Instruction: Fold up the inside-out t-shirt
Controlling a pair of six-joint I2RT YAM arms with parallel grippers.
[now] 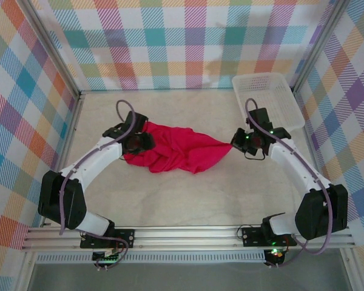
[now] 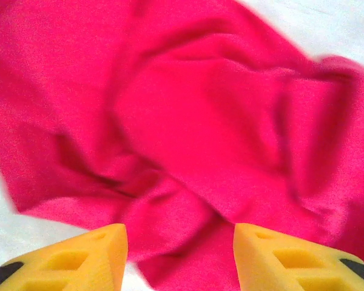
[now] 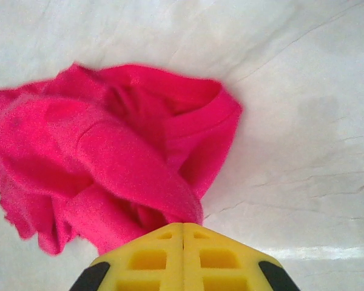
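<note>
Right gripper (image 3: pixel 182 229) pinches the t-shirt (image 1: pixel 176 151), left gripper (image 2: pixel 177 242) spread loose; soft, light cloth, probably best grabbed at hems.

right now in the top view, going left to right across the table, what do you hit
left end effector, open at the shirt's left edge → red t-shirt, bunched up → right end effector, shut on the shirt's right tip
</note>
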